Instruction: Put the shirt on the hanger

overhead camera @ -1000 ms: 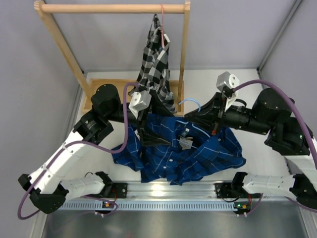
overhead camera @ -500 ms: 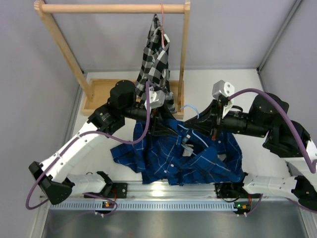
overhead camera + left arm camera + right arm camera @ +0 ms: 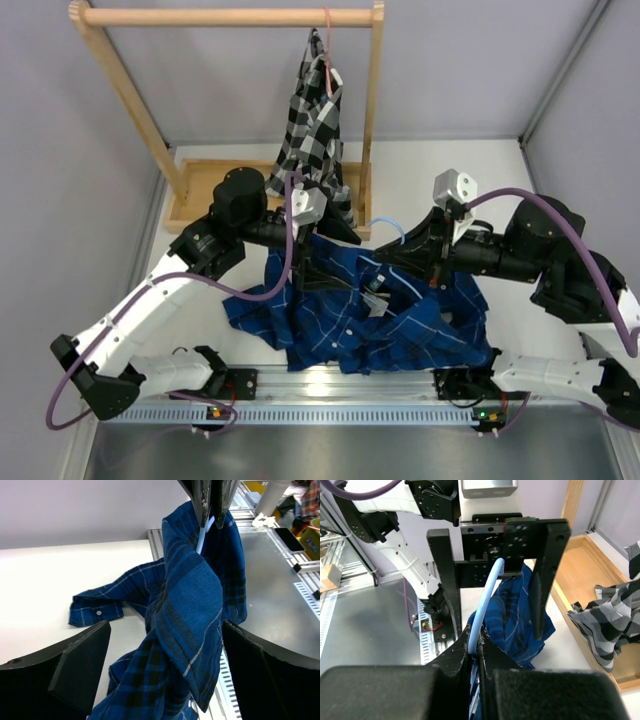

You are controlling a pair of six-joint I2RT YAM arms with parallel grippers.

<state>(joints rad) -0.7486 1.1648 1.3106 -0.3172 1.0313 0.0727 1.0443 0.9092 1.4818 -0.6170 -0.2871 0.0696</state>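
The dark blue plaid shirt (image 3: 375, 315) lies bunched on the white table between the two arms, its upper part lifted. My right gripper (image 3: 388, 262) is shut on the thin light-blue hanger (image 3: 489, 595), whose hook (image 3: 390, 224) sticks out behind it. In the right wrist view the wire runs up from the closed fingertips of the right gripper (image 3: 477, 642) past the shirt (image 3: 517, 615). My left gripper (image 3: 166, 626) is open, its jaws wide apart on either side of the hanging shirt fold (image 3: 187, 595). It shows in the top view (image 3: 306, 268) at the shirt's left shoulder.
A wooden rack (image 3: 225, 17) stands at the back, with a black-and-white checked shirt (image 3: 318, 125) on a pink-red hanger (image 3: 327, 45). Its wooden base (image 3: 200, 185) lies behind the left arm. A metal rail (image 3: 340, 385) runs along the near edge.
The left arm has moved slightly down and to the right, bringing its open gripper around the shirt beside the right gripper. The shirt is much as before. The right gripper keeps the hanger.
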